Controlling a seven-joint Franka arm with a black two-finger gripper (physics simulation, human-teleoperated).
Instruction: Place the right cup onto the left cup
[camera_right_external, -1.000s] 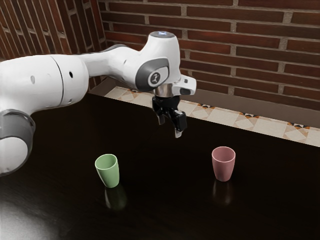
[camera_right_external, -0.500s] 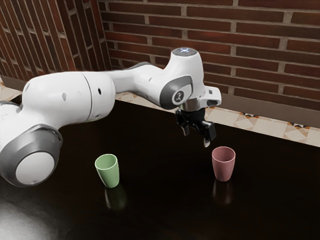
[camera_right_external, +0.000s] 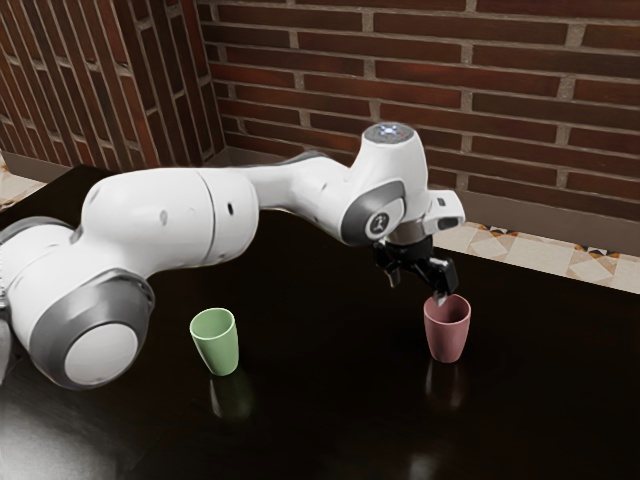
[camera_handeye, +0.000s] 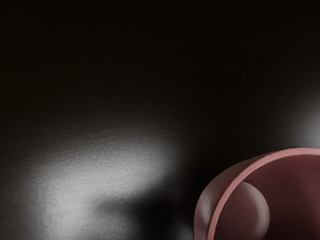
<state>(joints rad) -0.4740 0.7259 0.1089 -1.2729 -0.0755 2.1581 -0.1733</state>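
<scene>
- Hanging low beside and above the pink cup (camera_right_external: 447, 332), your gripper (camera_right_external: 417, 291) is pointing down at the table (camera_right_external: 320, 400).
- Your fingers (camera_right_external: 448, 276) are standing wide apart, so your gripper is being open.
- One fingertip is showing in front of the pink cup's rim, on the side facing the green cup (camera_right_external: 216, 342); the pictures are not telling you if it is touching.
- The pink cup is standing upright on the table, over at the exterior view's right, with its mouth facing up.
- The green cup is standing upright too, over at the exterior view's left, well apart from the pink cup.
- Both cups are making soft, shiny shapes on the dark table.
- Your white arm (camera_right_external: 165, 215) is reaching in from the exterior view's left, passing behind the green cup and bending down at its end.
- In the wrist view, you are looking down into the pink cup, and its round rim and inside are showing.
- A pale patch of light (camera_handeye: 95, 180) is shining on the table near the pink cup there.
- A brick wall (camera_right_external: 450, 80) is rising behind the table, and patterned tiles (camera_right_external: 540, 252) are lying below it.
</scene>
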